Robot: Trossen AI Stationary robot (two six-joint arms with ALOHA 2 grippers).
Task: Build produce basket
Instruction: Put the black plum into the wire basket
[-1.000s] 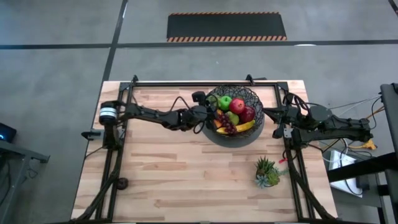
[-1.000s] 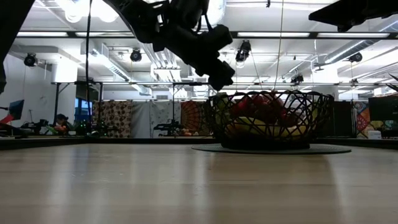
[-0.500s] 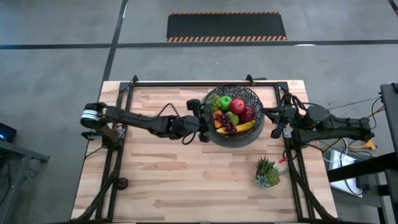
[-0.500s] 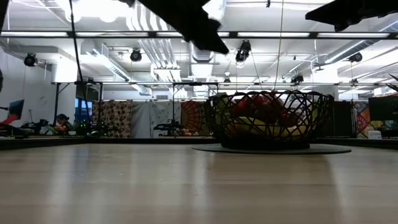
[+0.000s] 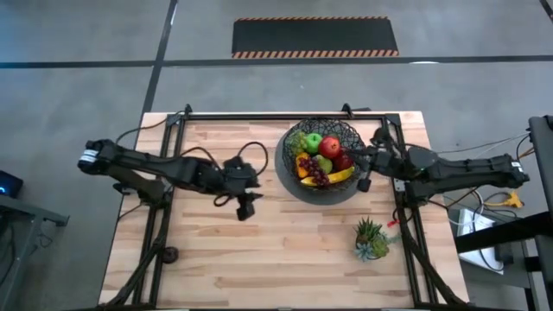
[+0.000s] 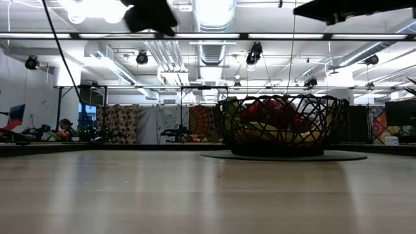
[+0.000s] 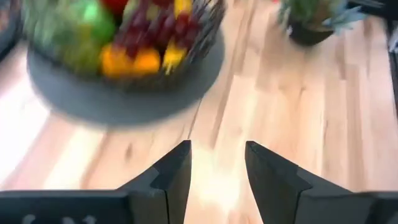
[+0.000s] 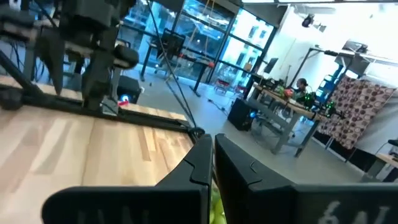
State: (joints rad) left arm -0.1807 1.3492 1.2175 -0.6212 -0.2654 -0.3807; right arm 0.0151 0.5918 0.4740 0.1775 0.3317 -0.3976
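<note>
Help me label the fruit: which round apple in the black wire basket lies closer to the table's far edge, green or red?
The green apple: it sits farther back in the black wire basket than the red apple, which lies beside it, nearer the middle.

I find no word, number, label or brand that I can read anywhere in these views. The nearest thing to a sign is the black floor mat beyond the far edge of my bench, edged with orange-and-black hazard stripes, and it carries no lettering.
</note>
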